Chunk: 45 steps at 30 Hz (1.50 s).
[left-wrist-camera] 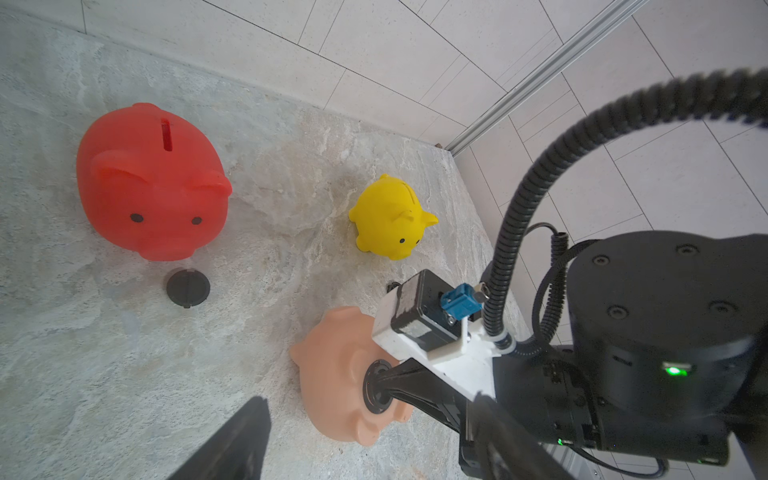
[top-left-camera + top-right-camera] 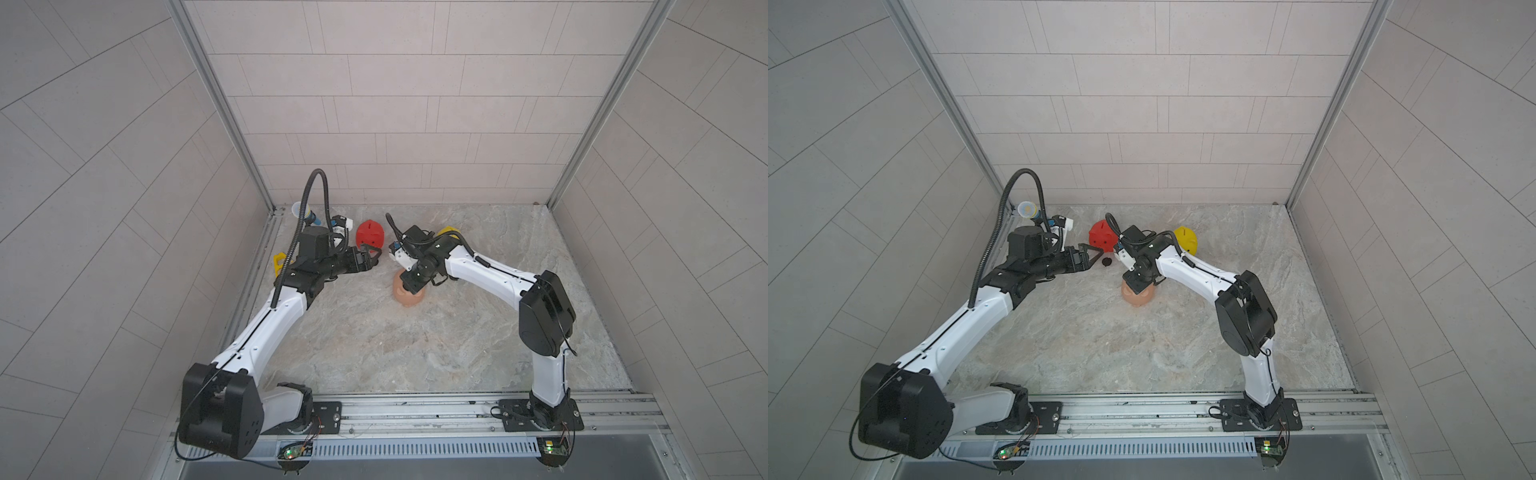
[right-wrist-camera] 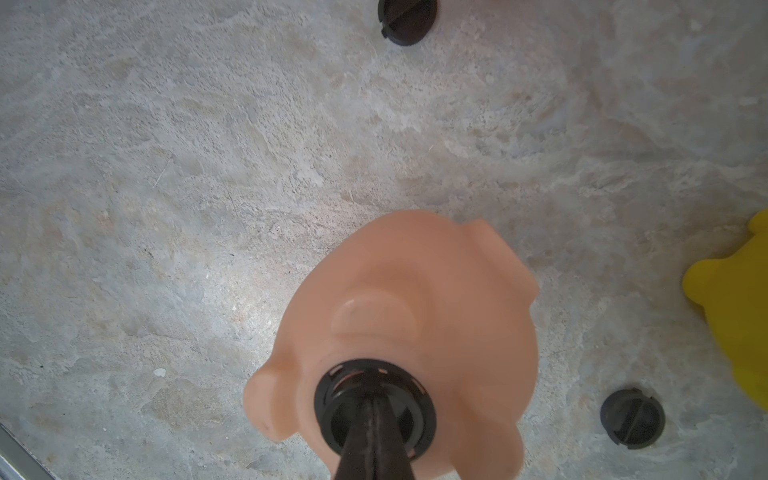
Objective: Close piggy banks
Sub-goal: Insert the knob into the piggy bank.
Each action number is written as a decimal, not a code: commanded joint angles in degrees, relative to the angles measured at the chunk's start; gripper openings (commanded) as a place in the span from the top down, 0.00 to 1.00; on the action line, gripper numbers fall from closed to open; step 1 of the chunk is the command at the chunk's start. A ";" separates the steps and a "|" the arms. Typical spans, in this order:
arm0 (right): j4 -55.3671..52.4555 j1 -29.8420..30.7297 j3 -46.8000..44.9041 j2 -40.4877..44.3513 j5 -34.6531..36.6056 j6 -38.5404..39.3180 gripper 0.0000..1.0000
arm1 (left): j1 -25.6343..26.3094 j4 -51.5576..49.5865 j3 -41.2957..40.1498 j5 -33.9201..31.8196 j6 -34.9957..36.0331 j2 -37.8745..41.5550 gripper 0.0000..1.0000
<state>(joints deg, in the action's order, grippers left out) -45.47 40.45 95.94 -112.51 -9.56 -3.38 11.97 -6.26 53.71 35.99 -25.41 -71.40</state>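
The peach-pink piggy bank [image 3: 415, 299] lies tipped over mid-table with its belly hole turned up. A black round plug [image 3: 332, 390] sits in that hole. My right gripper [image 3: 372, 392] is shut, its tips pressed into the plug's middle; whether it pinches the plug I cannot tell. The red piggy bank [image 2: 371, 237] stands upright at the back. My left gripper [image 2: 377, 259] hangs open and holds nothing just in front of it. Behind my right arm stands the yellow piggy bank [image 2: 1185, 240]. One loose black plug [image 1: 188, 286] lies in front of the red pig, another [image 3: 632, 417] near the yellow one.
A yellow triangular toy [image 2: 279, 261] lies by the left wall, partly under my left arm. A small cup [image 2: 1027, 209] sits in the back left corner. Tiled walls close in three sides, and a metal rail [image 2: 415, 409] runs along the front.
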 commanded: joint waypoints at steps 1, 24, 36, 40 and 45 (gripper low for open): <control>-2.40 -0.10 1.67 -1.69 1.71 1.43 1.00 | -0.31 1.34 -0.15 0.29 1.02 -0.33 0.18; -4.97 0.82 3.13 -2.18 4.97 3.77 1.00 | -0.30 0.90 -0.10 -0.22 1.17 -0.15 0.18; -5.30 1.04 3.72 -2.44 5.96 4.53 1.00 | -0.29 0.88 0.04 -0.22 1.24 -0.42 0.18; -5.33 1.13 3.69 -2.29 5.94 4.78 1.00 | -0.31 0.90 0.09 -0.18 1.24 -0.36 0.18; -5.37 1.21 3.85 -2.00 5.78 5.13 1.00 | -0.29 0.90 0.08 -0.22 1.19 -0.32 0.18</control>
<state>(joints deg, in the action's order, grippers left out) -48.56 41.36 98.59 -113.80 -4.84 0.16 11.97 -6.26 53.71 35.79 -25.41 -71.40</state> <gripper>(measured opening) 0.047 0.818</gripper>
